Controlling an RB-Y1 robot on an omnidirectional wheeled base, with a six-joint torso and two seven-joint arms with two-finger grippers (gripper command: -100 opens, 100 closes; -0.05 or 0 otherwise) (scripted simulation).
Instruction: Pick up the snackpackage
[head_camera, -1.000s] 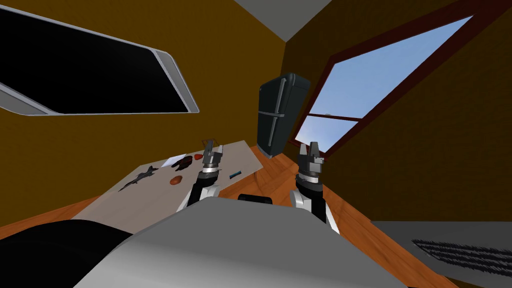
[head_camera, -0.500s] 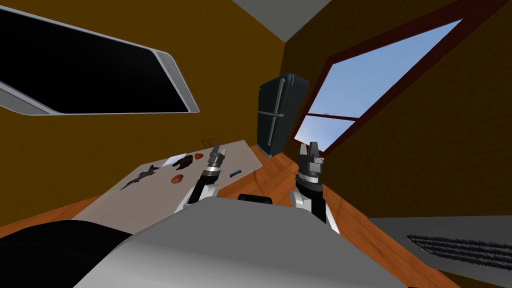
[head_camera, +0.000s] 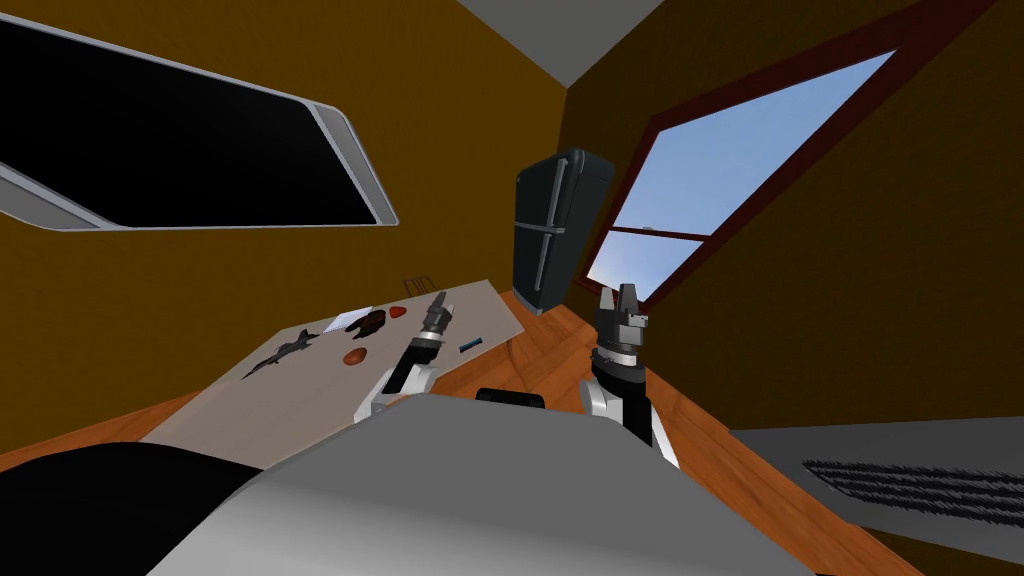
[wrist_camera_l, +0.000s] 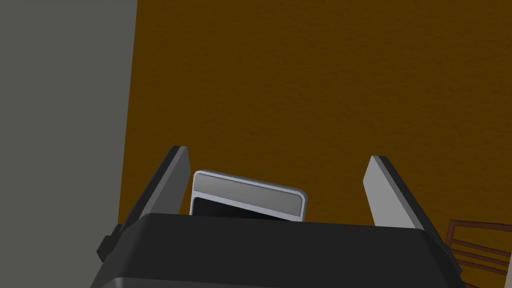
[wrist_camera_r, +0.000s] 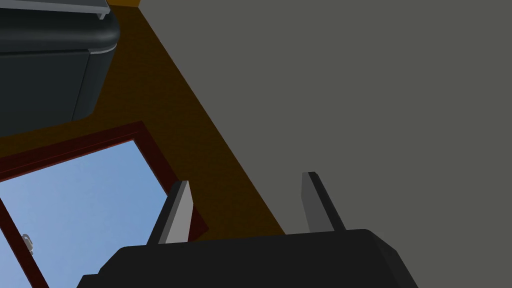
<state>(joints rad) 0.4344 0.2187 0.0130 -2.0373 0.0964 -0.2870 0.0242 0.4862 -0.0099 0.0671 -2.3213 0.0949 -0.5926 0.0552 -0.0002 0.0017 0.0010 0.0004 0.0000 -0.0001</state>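
**Desk:** What is on the counter (head_camera: 300, 400), by count?

**Field:** Six things on the pale counter. One snack package (head_camera: 470, 346), a small flat pack, dark with a blue face. One dark toy jet (head_camera: 281, 354). One white sheet (head_camera: 346, 320). One dark brown object (head_camera: 368, 323) at the sheet's edge, too small to name. One red piece (head_camera: 398, 313) just beside that. One reddish-brown lump (head_camera: 354, 356) between the toy jet and the left arm.

**Desk:** Where does the snack package lie, and which way?

**Field:** It lies flat on the counter, near the end closest to the single dark fridge (head_camera: 552, 228). It is just beside the left forearm, on the side toward the right arm. Its long axis runs roughly parallel to the counter's far edge, with one short end toward the fridge end and the other toward the forearm. It lies apart from both hands.

**Desk:** And the two hands?

**Field:** The left hand (head_camera: 438, 303) is above the counter, between the red piece and the snack package as the head camera sees it. Its fingers (wrist_camera_l: 382, 195) stand wide apart with nothing held. The right hand (head_camera: 622, 293) is raised off the counter over the wooden floor (head_camera: 540, 365), near the fridge. Its fingers (wrist_camera_r: 181, 212) are parted and empty.
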